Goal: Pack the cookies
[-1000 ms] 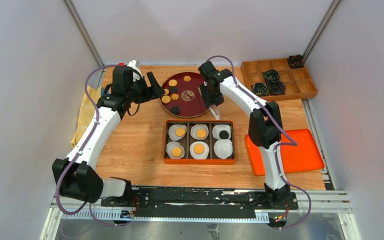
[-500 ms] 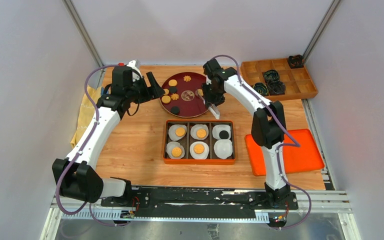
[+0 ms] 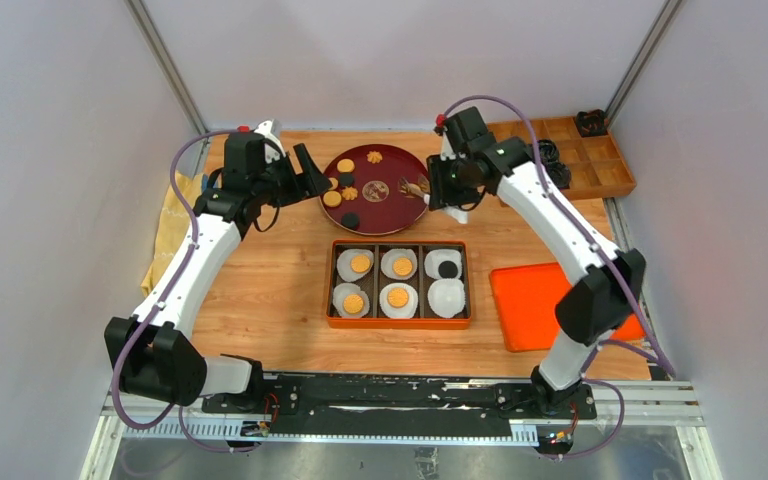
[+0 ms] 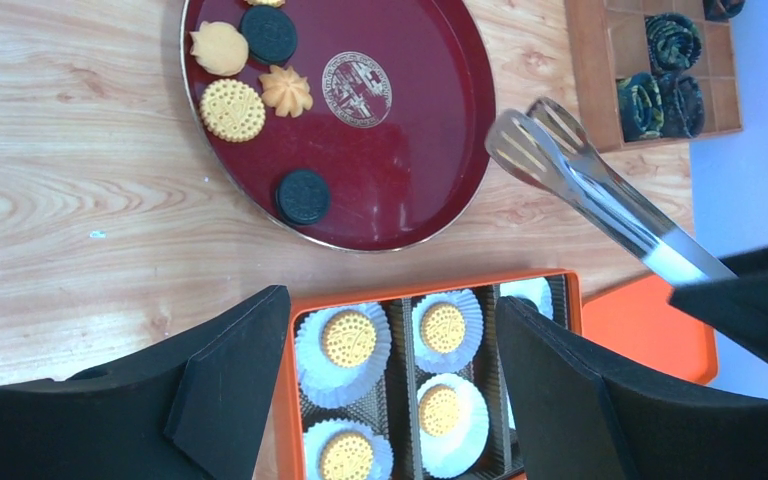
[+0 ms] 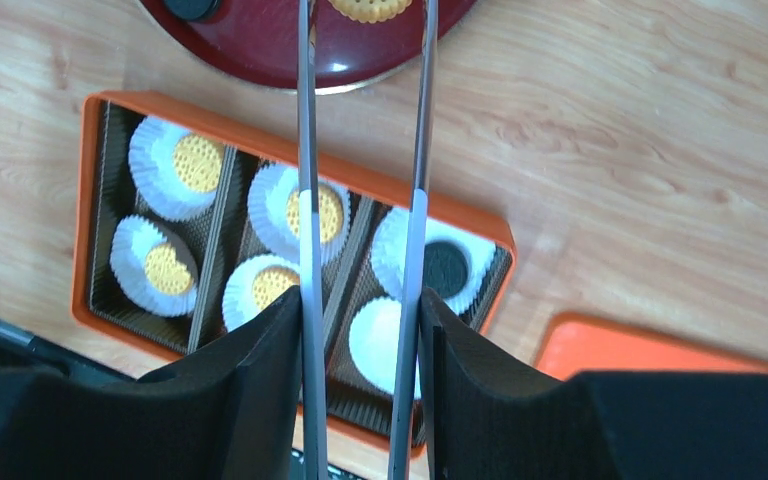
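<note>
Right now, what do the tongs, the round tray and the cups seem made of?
The tongs: polished metal, silvery with bright glints. The tray: glossy dark red, lacquer or plastic perhaps, with a gold emblem. The cups: thin white paper, judging by crinkled rims.

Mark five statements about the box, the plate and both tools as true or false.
1. The right tool is shut on metal tongs. True.
2. A dark cookie lies in the orange box. True.
3. Every paper cup in the box holds a cookie. False: the near right cup is empty.
4. The left tool grips a cookie. False: the left tool is open and holds nothing.
5. The red plate is bare. False: the plate carries several cookies.
</note>
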Robot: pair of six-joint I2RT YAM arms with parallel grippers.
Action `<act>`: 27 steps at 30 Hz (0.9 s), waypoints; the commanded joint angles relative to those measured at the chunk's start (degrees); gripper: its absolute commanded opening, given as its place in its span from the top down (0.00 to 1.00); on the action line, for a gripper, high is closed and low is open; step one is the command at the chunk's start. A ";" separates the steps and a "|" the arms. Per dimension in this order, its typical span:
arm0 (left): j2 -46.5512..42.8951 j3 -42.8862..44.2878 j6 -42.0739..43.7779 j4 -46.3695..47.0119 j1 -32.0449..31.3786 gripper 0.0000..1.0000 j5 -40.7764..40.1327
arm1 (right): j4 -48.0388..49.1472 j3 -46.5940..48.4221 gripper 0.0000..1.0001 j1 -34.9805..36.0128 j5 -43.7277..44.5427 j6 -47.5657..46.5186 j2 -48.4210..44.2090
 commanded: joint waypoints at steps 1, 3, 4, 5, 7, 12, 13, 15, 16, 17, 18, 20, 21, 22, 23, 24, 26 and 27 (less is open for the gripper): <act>-0.50 -0.94 -0.75 1.93 0.28 0.19 1.52 | -4.18 -6.41 1.00 1.21 1.13 -0.48 -9.98; -0.14 -1.31 -1.10 2.74 0.20 0.19 1.91 | -5.19 -11.21 1.00 2.10 2.36 -0.45 -15.56; 0.07 -1.42 -1.33 3.29 0.20 0.20 2.18 | -5.95 -13.41 1.00 2.50 2.97 -0.41 -18.23; 0.41 -1.60 -1.45 3.78 0.15 0.20 2.53 | -6.65 -16.65 1.00 3.00 3.63 -0.29 -21.22; 0.99 -1.84 -1.85 4.57 -0.04 0.20 3.22 | -8.27 -21.16 1.00 4.34 4.71 0.04 -26.64; 1.57 -1.83 -2.35 6.01 -1.46 0.20 3.11 | -11.76 -28.76 1.00 7.25 6.36 4.17 -36.08; 1.73 -1.75 -2.49 6.06 -1.74 0.20 2.98 | -11.94 -29.74 1.00 7.98 6.06 4.93 -37.21; 1.99 -1.42 -2.61 6.16 -2.44 0.20 2.92 | -12.50 -30.82 1.00 9.57 6.20 6.38 -38.52; 2.19 -1.20 -2.65 6.05 -2.78 0.20 2.84 | -13.04 -31.23 1.00 10.36 6.60 7.01 -38.69; 2.35 -1.12 -2.67 5.93 -3.05 0.20 2.83 | -13.71 -31.56 1.00 11.08 7.06 7.42 -38.75; 2.26 -1.16 -2.60 5.80 -3.27 0.21 2.63 | -14.26 -32.13 1.00 11.97 7.59 7.84 -38.97; 2.18 -1.42 -2.63 5.85 -3.48 0.20 2.32 | -15.02 -33.48 1.00 13.24 8.27 8.72 -39.52; 2.09 -1.57 -2.63 5.94 -3.49 0.20 2.19 | -15.09 -34.32 1.00 13.77 8.20 9.22 -39.78; 2.12 -1.82 -2.65 5.95 -3.49 0.21 2.09 | -15.29 -35.00 1.00 14.25 8.15 9.68 -39.90; 2.24 -1.86 -2.76 5.98 -3.49 0.20 2.12 | -15.31 -35.76 1.00 14.60 8.10 9.99 -39.99; 2.37 -1.94 -2.72 6.04 -3.49 0.21 2.19 | -15.32 -36.46 1.00 15.00 8.24 10.27 -40.04; 2.54 -1.99 -2.96 6.15 -3.56 0.21 2.30 | -15.42 -37.46 1.00 15.42 8.73 10.72 -39.95; 2.57 -2.03 -2.92 6.24 -3.58 0.21 2.28 | -15.43 -37.64 1.00 15.50 9.00 10.84 -39.87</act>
